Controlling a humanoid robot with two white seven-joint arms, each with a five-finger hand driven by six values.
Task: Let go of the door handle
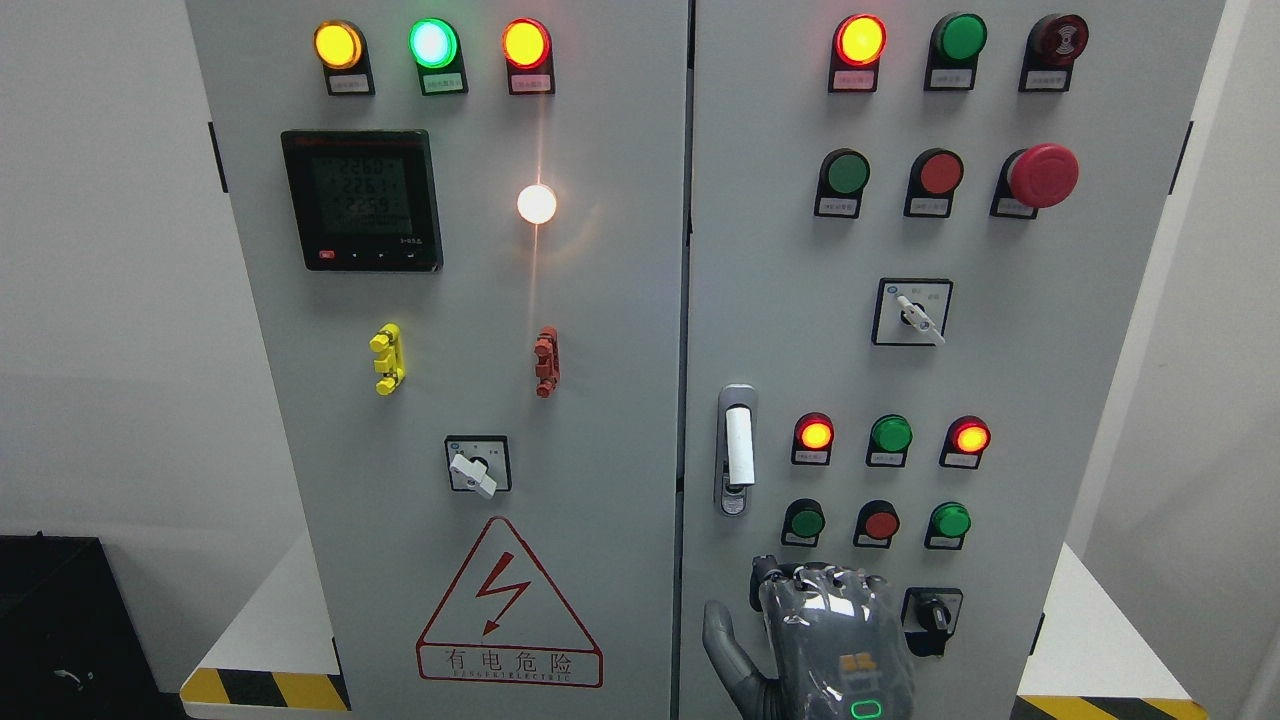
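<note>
Since the right hand point(815, 625) sits at 6 o'clock, below and clear of the door handle point(737, 450), release looks done. Fingers curled, holding nothing; thumb out to 9. Handle stands upright, lower end out from its plate, on the right door point(1000, 350), near its left edge.

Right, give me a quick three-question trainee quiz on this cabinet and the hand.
1. True or false: the right hand is gripping the door handle.
2. In the top row of lamps on the left door, which one is the green lamp? A) left B) middle C) right
3. Fill in: the red mushroom button sits on the ___ door.

Key: 1 false, the hand is below the handle and clear of it; 2 B; 3 right.
</note>
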